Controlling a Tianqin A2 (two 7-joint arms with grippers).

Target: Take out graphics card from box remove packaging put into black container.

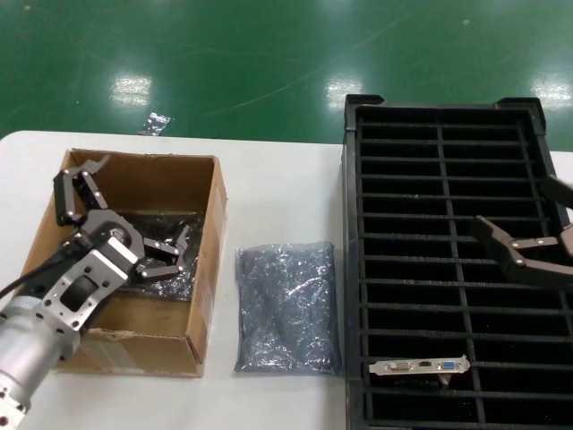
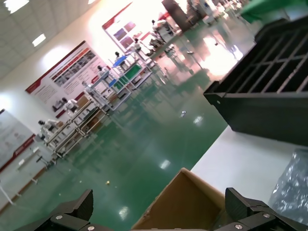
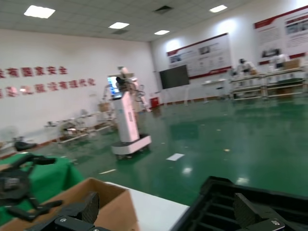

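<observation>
The graphics card (image 1: 421,365), with its silver bracket and blue and white ports, lies in a near slot of the black container (image 1: 353,269). The empty grey-silver packaging bag (image 1: 286,306) lies flat on the table between the box and the container. My left gripper (image 1: 143,199) is open over the brown cardboard box (image 1: 208,269), above dark shiny wrapped bundles (image 1: 175,269). My right gripper (image 1: 515,204) is open and empty above the container's right side. In the left wrist view the open fingers (image 2: 72,211) frame a box corner (image 2: 187,202). The right wrist view shows the box (image 3: 103,199) and the container (image 3: 226,192).
The white table (image 1: 277,188) runs from the box to the container. The green floor (image 1: 269,63) lies beyond the far edge, with a scrap of foil (image 1: 154,124) on it. The container (image 2: 260,103) and bag (image 2: 293,183) also show in the left wrist view.
</observation>
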